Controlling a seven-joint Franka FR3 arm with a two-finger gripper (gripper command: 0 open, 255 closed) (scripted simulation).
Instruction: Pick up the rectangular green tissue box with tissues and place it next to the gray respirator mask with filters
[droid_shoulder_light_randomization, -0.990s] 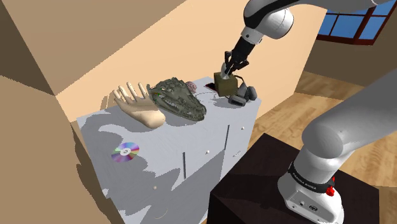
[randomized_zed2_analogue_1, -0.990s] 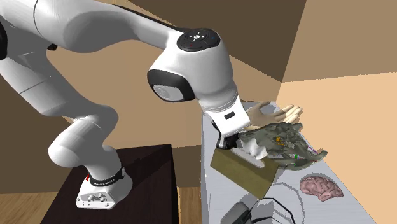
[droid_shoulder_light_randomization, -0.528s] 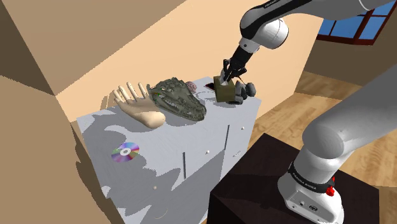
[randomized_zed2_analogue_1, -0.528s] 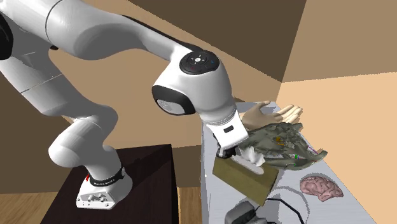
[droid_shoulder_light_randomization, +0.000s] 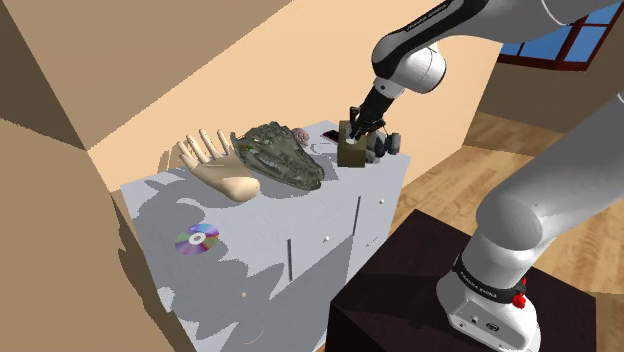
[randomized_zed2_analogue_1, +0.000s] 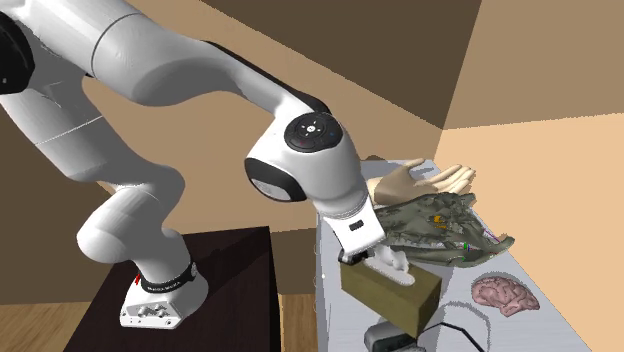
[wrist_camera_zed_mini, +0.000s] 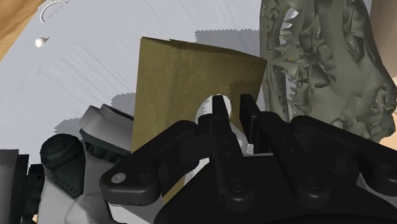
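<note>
Just beside the mask, the pincer stands nearly closed. Its fingers are pinched on the white tissue that sticks up from the slot in the top of the tissue box, with only that tuft between them. The box, drawn olive-brown rather than bright green, sits level and close against the mask, on the mask's side toward the skull. Whether its base rests on the counter or hangs just above it I cannot tell. It looks like a light cardboard thing, stiff along its edges but easy to dent on the broad faces. The tissue is soft and likely to slide out of the slot, so a hold on the tuft alone seems weak, and a grip across the box's narrow walls would probably be surer. Past the box from the mask lies the toothed skull with a small pink brain close behind it. Farther still from the mask are the pale model hand and, well apart, the shiny disc.
</note>
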